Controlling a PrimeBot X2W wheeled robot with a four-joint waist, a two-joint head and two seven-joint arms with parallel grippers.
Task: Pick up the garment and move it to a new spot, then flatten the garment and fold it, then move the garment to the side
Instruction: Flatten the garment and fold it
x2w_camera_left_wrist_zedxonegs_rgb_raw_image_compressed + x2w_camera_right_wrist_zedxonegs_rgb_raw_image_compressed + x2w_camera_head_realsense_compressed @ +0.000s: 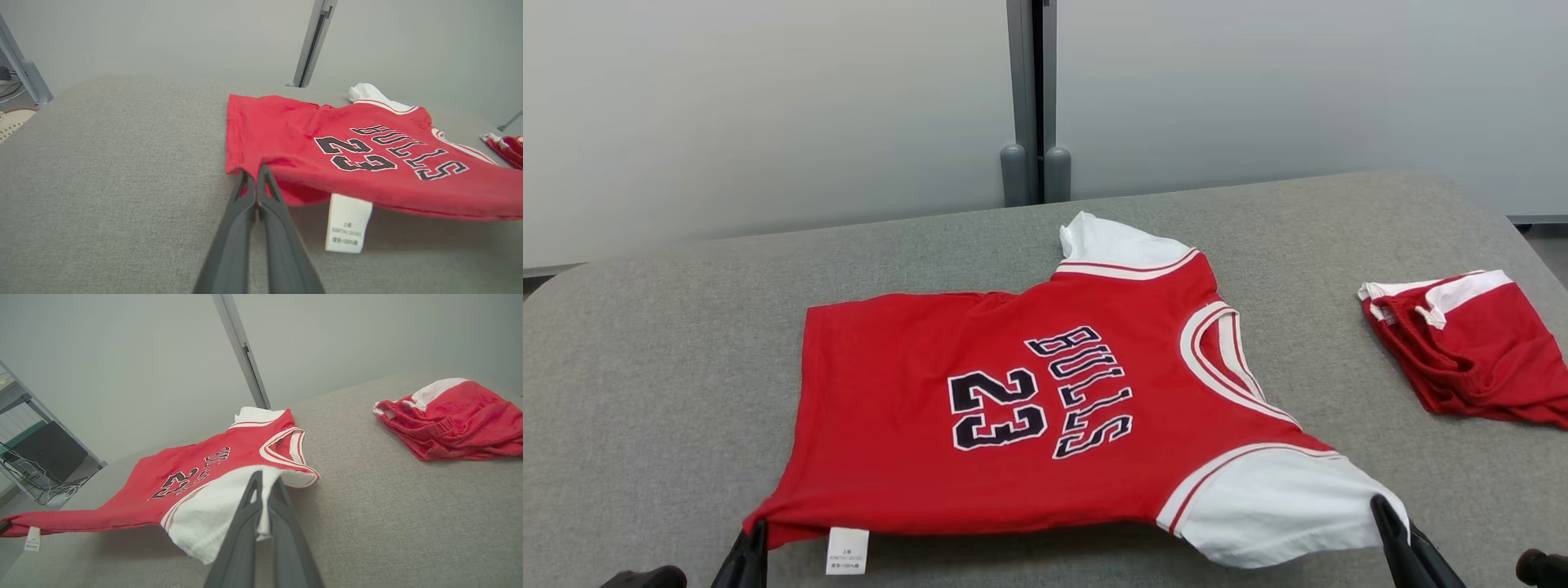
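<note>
**Jersey spread out, fold not yet begun**

The red jersey [1013, 392] lies printed side up in the middle of the desk [645, 367]. Its far half is flat on the grey, felt-like cover and its near side is raised off it. The left jaws are closed tight on the near hem corner, beside a dangling white label [847, 551]. The right jaws are pinched shut on the near white sleeve [1274, 506].

I judge the move to be done and the flattening under way. Folding and shifting aside are left.

The cloth looks thin, soft and limp, sagging between the two grips. It has black lettering edged in white and striped trim. Bunched red shorts [1478, 359] sit near the right edge.
</note>
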